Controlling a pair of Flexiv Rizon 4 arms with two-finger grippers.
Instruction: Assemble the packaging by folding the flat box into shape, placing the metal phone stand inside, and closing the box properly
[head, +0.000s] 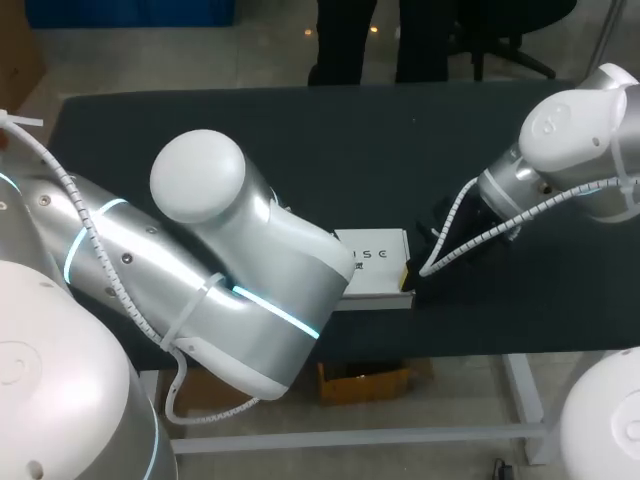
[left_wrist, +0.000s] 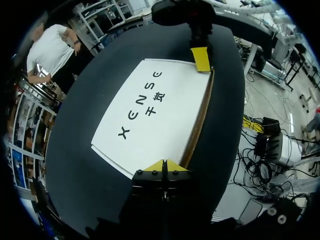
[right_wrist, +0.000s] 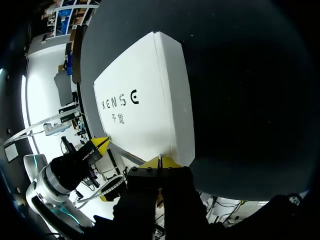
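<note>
A white box (head: 375, 262) with dark print lies flat and folded up near the table's front edge. A brown cardboard edge (left_wrist: 199, 120) runs along one side of it. My left gripper (left_wrist: 163, 165) is shut, its yellow tips together against one end of the box (left_wrist: 150, 112). At the opposite end my right gripper (right_wrist: 159, 162) is also shut, tips touching the rim of the box (right_wrist: 145, 105). Each wrist view shows the other arm's yellow tip across the box: the right gripper (left_wrist: 201, 57) and the left gripper (right_wrist: 102, 143). No metal phone stand is in view. My left arm hides its own gripper in the head view.
The dark table (head: 300, 150) stretches wide behind the box. Its front edge (head: 450, 350) runs close to the box. My left arm's bulky elbow (head: 230, 270) hangs over the table's left front part.
</note>
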